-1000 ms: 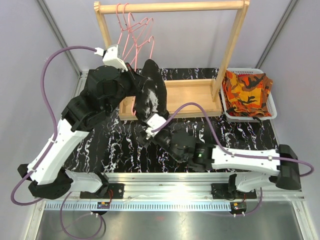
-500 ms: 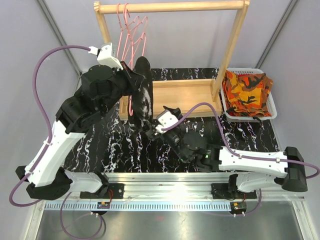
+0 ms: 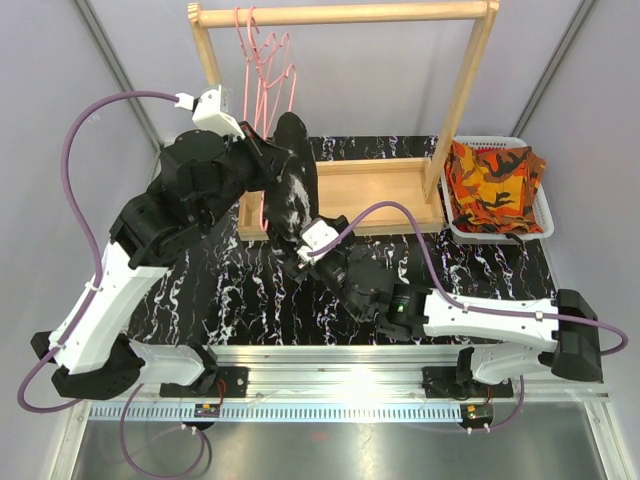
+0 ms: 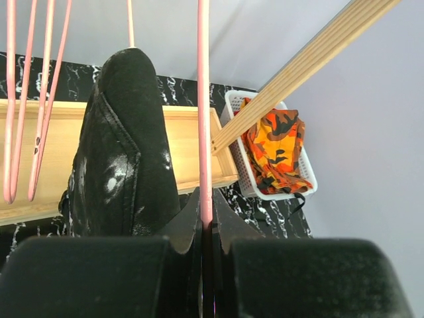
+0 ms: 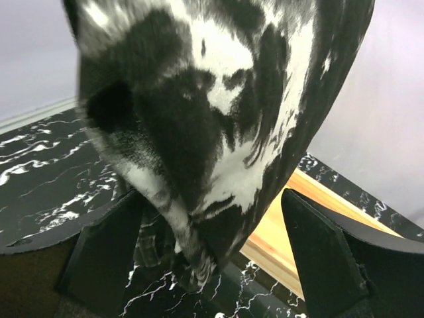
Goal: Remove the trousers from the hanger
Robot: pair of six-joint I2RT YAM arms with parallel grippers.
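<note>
Black trousers with white speckles (image 3: pixel 292 180) hang from a pink hanger (image 3: pixel 263 205) above the rack's wooden base. My left gripper (image 4: pixel 205 215) is shut on that hanger's (image 4: pixel 203 99) wire, with the trousers (image 4: pixel 126 146) draped just left of it. My right gripper (image 3: pixel 297 256) is open at the trousers' lower end. In the right wrist view the cloth (image 5: pixel 218 119) hangs down between its two spread fingers (image 5: pixel 106 245), and its tip reaches the gap without being pinched. Orange-red-black camouflage trousers (image 3: pixel 495 185) lie in the white basket (image 3: pixel 545 215) at the right.
A wooden rack with a top rail (image 3: pixel 340 14) and a tray-like base (image 3: pixel 375 185) stands at the back. Several bare pink hangers (image 3: pixel 262 60) hang at the rail's left end. The tabletop (image 3: pixel 250 290) is black marble pattern.
My left arm has barely moved. My right gripper drew back to the right, then came in again under the trousers' lower end.
</note>
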